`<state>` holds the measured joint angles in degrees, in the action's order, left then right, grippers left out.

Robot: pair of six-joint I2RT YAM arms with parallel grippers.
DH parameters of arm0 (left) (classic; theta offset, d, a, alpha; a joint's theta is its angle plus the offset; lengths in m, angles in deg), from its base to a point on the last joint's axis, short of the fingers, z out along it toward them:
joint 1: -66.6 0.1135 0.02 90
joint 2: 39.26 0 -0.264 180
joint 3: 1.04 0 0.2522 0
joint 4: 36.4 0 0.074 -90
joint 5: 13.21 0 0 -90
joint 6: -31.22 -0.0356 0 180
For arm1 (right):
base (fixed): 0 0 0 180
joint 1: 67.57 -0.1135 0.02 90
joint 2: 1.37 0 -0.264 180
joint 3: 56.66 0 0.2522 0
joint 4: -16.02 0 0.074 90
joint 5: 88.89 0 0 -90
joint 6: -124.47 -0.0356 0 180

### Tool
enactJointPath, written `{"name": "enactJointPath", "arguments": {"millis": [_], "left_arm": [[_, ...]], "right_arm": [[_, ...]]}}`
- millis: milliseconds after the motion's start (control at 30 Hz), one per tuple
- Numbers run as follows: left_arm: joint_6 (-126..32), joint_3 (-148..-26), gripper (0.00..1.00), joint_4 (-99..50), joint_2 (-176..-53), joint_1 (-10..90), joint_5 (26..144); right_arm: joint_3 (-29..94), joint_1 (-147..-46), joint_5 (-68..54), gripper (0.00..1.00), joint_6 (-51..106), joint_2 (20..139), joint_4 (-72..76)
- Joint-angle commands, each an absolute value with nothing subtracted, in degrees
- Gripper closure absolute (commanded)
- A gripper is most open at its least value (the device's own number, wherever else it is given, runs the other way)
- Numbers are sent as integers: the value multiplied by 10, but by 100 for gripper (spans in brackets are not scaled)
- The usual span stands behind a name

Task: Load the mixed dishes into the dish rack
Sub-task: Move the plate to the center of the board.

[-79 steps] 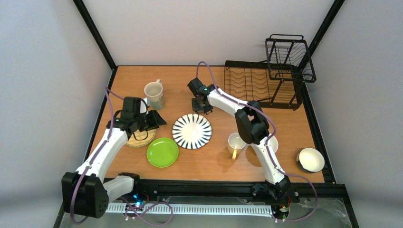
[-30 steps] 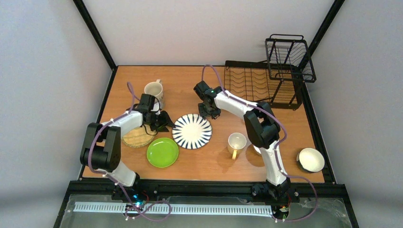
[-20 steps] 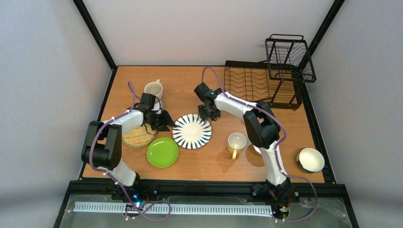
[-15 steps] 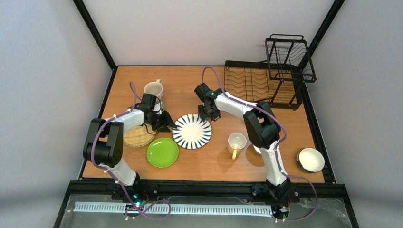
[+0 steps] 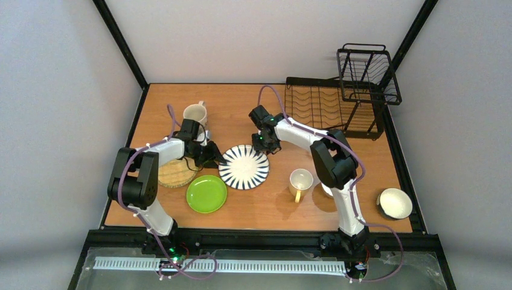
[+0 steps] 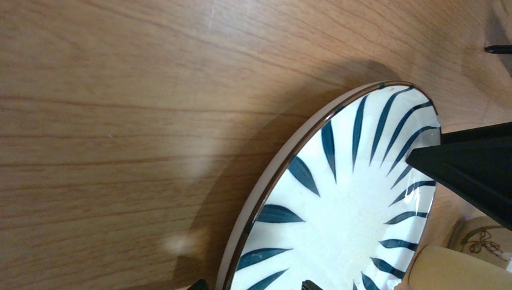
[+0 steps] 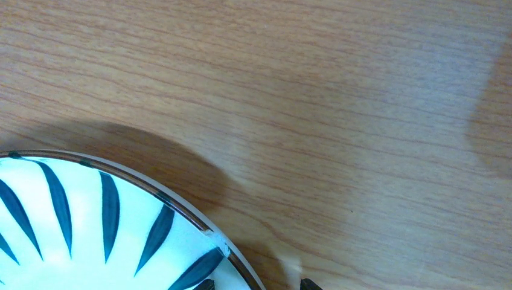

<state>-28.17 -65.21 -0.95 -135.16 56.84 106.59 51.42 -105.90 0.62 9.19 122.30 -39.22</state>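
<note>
We are judging the striped plate stiff, slippery, breakable, best taken at its rim; left pincer and right pincer are standing wide open there, holding nothing.

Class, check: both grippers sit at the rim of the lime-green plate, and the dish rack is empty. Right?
No: the top external view shows the left gripper and right gripper at the rim of the striped plate; the dish rack is empty.

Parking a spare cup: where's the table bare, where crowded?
Bare wood: between far mug and dish rack; near edge between lime-green plate and near mug. Crowded at the striped plate, between left claw and right claw.
</note>
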Motion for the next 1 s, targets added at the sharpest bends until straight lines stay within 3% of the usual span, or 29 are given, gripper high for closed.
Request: {"name": "enactJointPath", "arguments": {"millis": [0,967], "left_arm": [[-291,-671,14,-27,-1360,565,1090],[-262,-668,16,-48,-1302,565,1157]], "right_arm": [[494,-1054,-3,20,95,1223,-396],[477,-1053,-44,22,91,1246,-380]]}}
